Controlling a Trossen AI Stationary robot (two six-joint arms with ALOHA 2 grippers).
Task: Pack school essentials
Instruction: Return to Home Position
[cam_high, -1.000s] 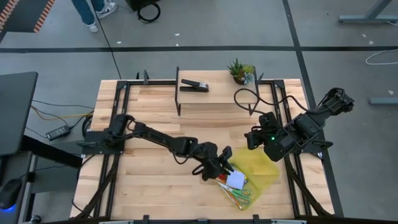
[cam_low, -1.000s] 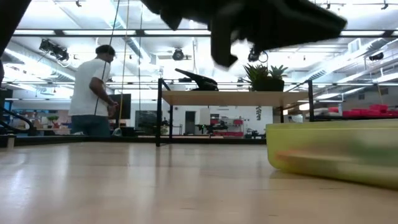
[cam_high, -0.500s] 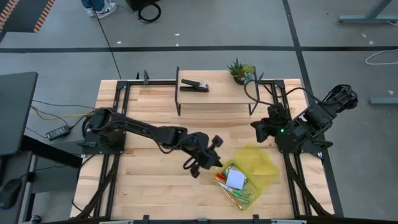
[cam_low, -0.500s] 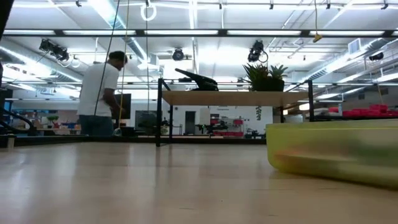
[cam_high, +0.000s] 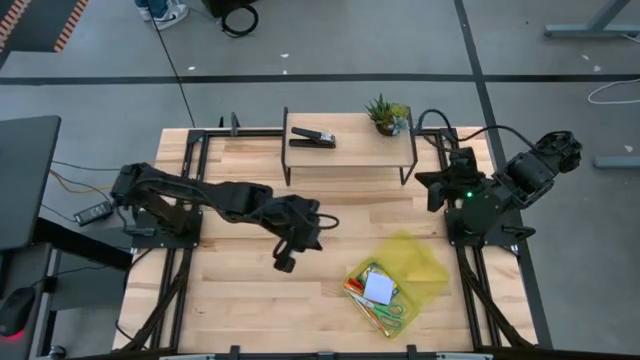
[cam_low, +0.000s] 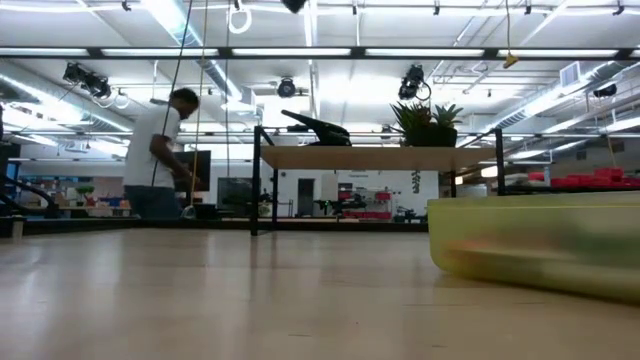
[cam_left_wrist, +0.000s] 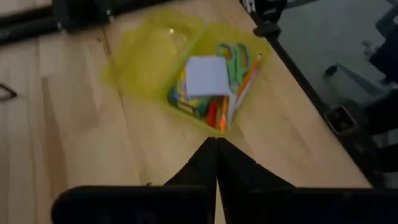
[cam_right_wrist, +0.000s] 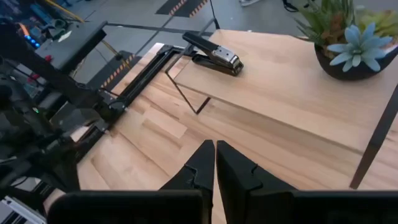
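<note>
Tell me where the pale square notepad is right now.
High view: the pale square notepad lies inside the open translucent yellow box, lower right on the wooden table, beside the green-handled scissors.

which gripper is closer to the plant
Right. The right gripper hangs beside the shelf end where the plant stands; the left gripper is over the middle of the table, much farther off.

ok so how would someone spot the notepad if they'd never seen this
On the wooden table, find the open yellow box on the right arm's side, away from the raised shelf. The notepad lies on top inside: a pale square, flat among colourful scissors and pencils.
</note>
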